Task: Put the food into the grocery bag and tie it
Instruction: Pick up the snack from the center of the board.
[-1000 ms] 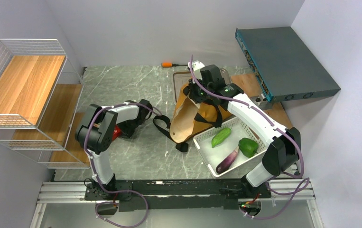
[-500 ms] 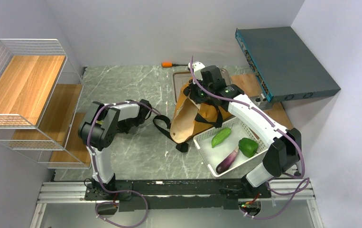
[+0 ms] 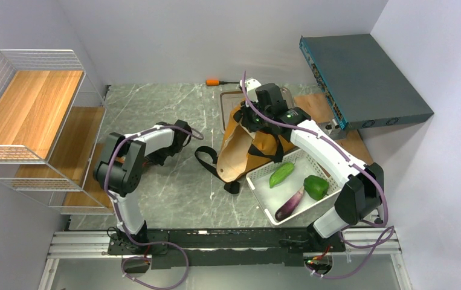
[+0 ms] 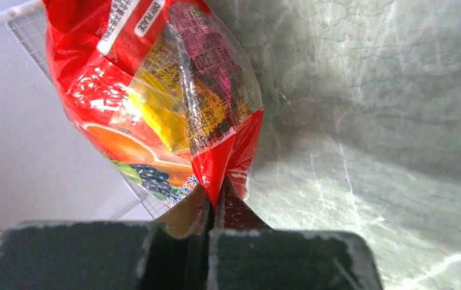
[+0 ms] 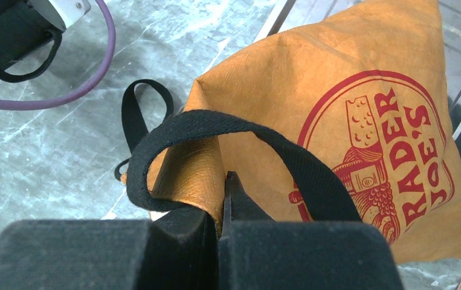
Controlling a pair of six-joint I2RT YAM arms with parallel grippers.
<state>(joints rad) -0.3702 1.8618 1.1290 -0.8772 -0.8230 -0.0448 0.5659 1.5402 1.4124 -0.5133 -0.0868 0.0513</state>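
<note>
I have bare marble table between my arms, hemmed by the wire shelf on the left and the white basket touching the grocery bag on the right. My left gripper is pinched together on the end seam of a red snack packet near the shelf; the packet stretches lengthwise away from the fingers. My right gripper is clamped on the bag's rim beside a black strap. The bag runs from it toward the near edge, mouth facing left.

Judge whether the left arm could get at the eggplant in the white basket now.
Probably not: the left gripper is shut on a red snack packet, and the grocery bag lies between it and the eggplant.
</note>
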